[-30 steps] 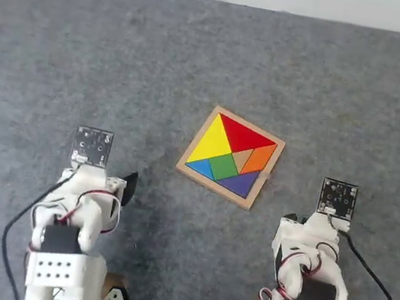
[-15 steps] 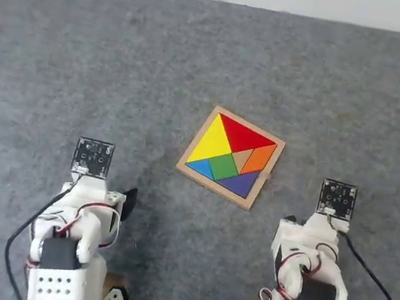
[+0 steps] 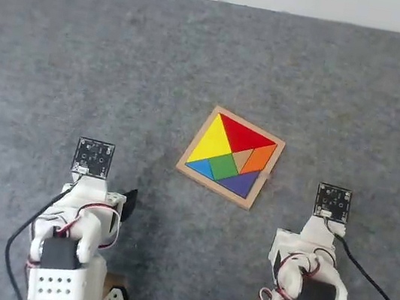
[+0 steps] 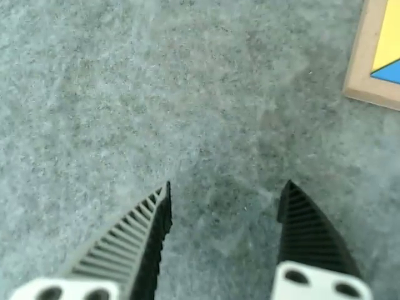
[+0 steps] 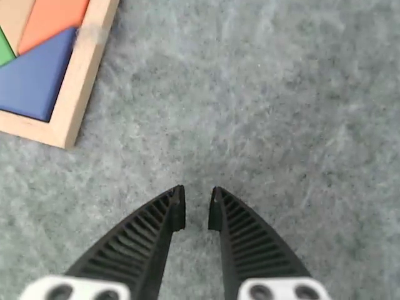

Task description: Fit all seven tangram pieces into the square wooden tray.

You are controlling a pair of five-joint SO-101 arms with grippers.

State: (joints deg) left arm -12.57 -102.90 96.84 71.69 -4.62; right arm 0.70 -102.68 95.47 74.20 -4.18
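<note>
The left hand (image 4: 228, 187) has its two fingers set wide apart and grips nothing. Bare grey worktop (image 3: 87, 48) lies between the fingertips. This hand sits low over the surface, at the near left in the high view, well apart from the tray.

The right hand (image 5: 197, 190) has its fingers almost together, with a thin gap at the tips, and also grips nothing. It sits at the near right, close to the tray's nearest corner but not touching it.

The square wooden tray (image 3: 199, 138) lies flat on the worktop between and beyond the two arms, turned so that one corner points toward them. All seven pieces sit flush inside it:
- red triangle (image 3: 246, 136)
- yellow triangle (image 3: 212, 146)
- orange piece (image 3: 259, 158)
- tan triangle (image 3: 241, 159)
- green square (image 3: 223, 167)
- blue triangle (image 3: 200, 167)
- purple piece (image 3: 241, 181)
</note>
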